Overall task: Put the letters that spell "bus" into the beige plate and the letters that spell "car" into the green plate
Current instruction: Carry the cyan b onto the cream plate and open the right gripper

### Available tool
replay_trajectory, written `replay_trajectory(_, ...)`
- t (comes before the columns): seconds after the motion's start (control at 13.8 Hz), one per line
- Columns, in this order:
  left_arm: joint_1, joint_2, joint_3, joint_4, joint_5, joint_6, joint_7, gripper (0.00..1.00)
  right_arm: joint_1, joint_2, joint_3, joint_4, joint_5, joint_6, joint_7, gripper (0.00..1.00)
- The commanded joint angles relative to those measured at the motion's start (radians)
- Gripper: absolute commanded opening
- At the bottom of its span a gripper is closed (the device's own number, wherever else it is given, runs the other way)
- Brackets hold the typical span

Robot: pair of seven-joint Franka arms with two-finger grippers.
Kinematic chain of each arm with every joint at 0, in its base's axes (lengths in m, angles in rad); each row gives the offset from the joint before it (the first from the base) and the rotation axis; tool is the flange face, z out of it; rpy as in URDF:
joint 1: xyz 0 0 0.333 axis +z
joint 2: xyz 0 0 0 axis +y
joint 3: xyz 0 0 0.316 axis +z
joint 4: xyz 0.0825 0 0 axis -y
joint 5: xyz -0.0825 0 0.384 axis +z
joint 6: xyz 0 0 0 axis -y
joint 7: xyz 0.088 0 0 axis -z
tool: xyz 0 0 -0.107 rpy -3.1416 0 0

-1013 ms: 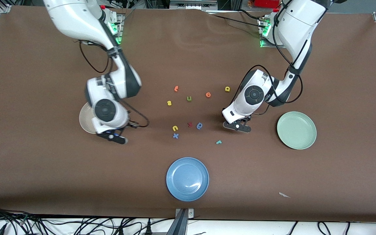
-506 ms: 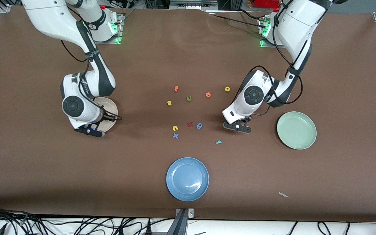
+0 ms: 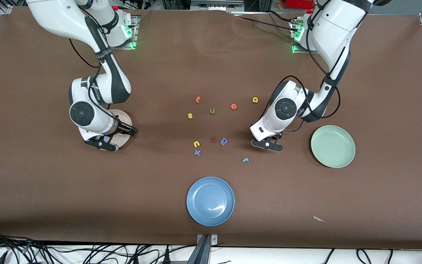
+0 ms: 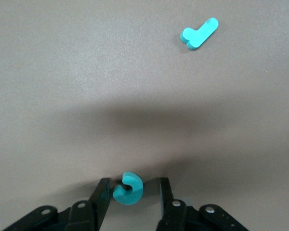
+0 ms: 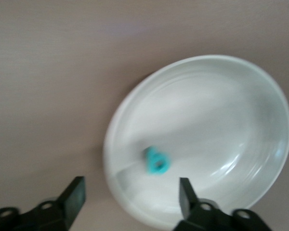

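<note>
Teal "c" (image 4: 127, 188), foam, between left hand (image 4: 130, 197) fingers; right hand (image 5: 130, 197) spread over glossy beige plate (image 5: 260, 86).

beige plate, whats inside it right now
One teal bowl-and-stem letter lies in the beige plate, seen below the right gripper with its fingers open. In the front view that arm covers much of the plate, so nothing there shows.

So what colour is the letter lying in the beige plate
Teal: the bowl-and-stem letter lies in the beige plate, clearest in the right wrist view.
</note>
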Motion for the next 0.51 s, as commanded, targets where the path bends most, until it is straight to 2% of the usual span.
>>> replay_trajectory(0.0,-0.007,0.025,0.009,0.023,0.038,0.007,-0.024,0.46,0.053,0.014,0.049,0.050,0.015,-0.024,0.163,1.00)
replay_trajectory(0.29,-0.009,0.027,0.009,0.023,0.038,0.009,-0.033,0.33,0.133,0.044,0.126,0.056,0.006,0.088,0.135,0.99)
replay_trajectory(0.43,-0.007,0.027,0.009,0.023,0.047,0.010,-0.033,0.30,0.228,0.072,0.128,0.055,-0.003,0.187,0.131,0.99)
